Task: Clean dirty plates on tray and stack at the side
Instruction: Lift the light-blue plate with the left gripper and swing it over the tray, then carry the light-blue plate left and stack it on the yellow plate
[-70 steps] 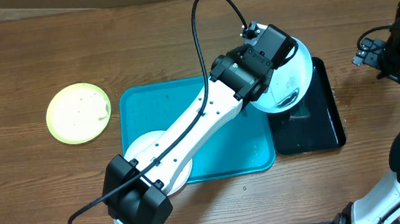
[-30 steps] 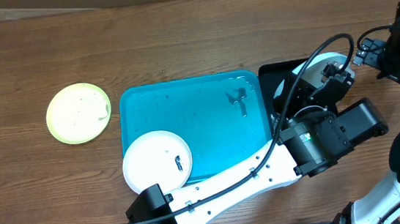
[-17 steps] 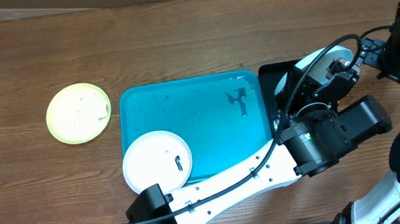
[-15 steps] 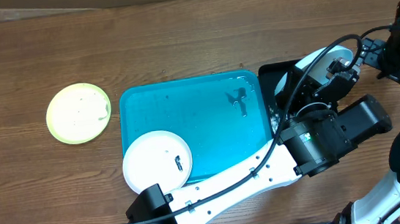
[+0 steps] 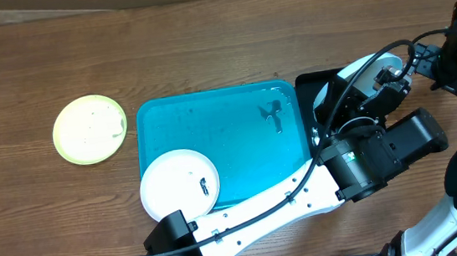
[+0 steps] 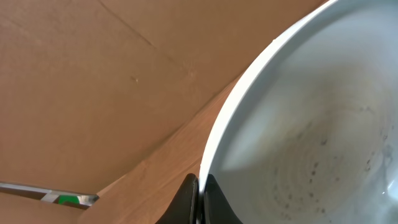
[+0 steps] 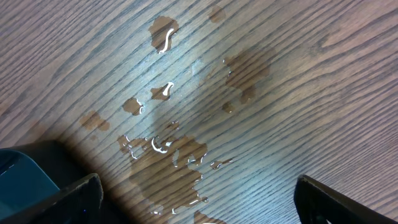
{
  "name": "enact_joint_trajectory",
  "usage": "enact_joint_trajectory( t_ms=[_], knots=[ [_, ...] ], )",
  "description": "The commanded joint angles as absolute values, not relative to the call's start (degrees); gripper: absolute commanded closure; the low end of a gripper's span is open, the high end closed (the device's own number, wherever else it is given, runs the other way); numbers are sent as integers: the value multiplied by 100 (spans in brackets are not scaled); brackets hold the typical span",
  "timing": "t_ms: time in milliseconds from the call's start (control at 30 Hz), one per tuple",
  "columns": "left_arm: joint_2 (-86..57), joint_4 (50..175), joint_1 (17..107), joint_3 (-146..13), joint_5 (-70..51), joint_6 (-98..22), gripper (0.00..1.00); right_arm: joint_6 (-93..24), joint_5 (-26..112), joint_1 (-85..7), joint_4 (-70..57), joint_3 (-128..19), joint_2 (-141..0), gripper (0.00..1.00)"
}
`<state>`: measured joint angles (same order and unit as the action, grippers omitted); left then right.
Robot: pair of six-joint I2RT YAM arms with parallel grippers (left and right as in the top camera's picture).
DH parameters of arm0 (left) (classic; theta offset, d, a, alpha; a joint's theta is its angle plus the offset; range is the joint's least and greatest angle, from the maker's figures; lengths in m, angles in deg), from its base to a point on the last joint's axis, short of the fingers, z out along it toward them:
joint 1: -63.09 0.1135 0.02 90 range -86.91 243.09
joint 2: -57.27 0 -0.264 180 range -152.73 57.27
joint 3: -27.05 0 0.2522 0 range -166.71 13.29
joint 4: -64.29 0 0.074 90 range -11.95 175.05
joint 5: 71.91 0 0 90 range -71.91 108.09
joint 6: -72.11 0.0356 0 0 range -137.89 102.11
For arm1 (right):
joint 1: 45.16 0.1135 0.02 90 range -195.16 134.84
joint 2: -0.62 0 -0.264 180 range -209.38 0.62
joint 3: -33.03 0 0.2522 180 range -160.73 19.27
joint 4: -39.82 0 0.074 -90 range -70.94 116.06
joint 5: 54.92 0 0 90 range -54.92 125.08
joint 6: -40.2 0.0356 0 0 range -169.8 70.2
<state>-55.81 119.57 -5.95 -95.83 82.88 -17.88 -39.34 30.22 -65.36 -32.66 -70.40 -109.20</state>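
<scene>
My left gripper (image 5: 386, 87) is shut on the rim of the pale blue plate (image 5: 364, 69) and holds it tilted above the black tray. In the left wrist view the fingers (image 6: 198, 200) pinch the plate's edge (image 6: 311, 124), which carries small dark specks. The white plate (image 5: 178, 183), with a small dark smear, lies on the front-left corner of the turquoise tray (image 5: 228, 124). The yellow-green plate (image 5: 89, 129) lies on the table left of the tray. My right gripper (image 5: 420, 57) is open and empty over the table, its fingers spread wide (image 7: 199, 208).
A glossy black tray (image 5: 313, 86) sits against the turquoise tray's right side, mostly hidden by my left arm. Water puddles (image 7: 168, 155) lie on the wood under my right gripper. A dark smear (image 5: 273, 112) marks the turquoise tray. Cardboard stands along the back.
My left arm swung the pale blue plate from the tray's right edge to above the black tray, uncovering the white plate. Over the last half second nothing moved.
</scene>
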Motion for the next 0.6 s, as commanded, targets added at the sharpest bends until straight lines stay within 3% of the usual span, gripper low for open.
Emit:
enact_joint_trajectory(
  t_ms=[0, 233, 333, 467, 567],
  knots=[
    [-5609, 11898, -627, -9745, 8432, -1700, 96, -3910, 3024, -6539, -3253, -7084, -10818, 0],
    [-5609, 11723, -619, -9745, 8452, -1364, 96, -3910, 3024, -6539, -3251, -7084, -10818, 0],
    [-5609, 12000, -558, -9745, 8142, -2015, 96, -3910, 3024, -6539, -3251, -7084, -10818, 0],
    [-5609, 12538, -199, -9743, 6966, -3014, 96, -3910, 3024, -6539, -3251, -7084, -10818, 0],
    [-5609, 12846, 339, -9743, 5429, -3617, 96, -3910, 3024, -6539, -3251, -7084, -10818, 0]
  ],
)
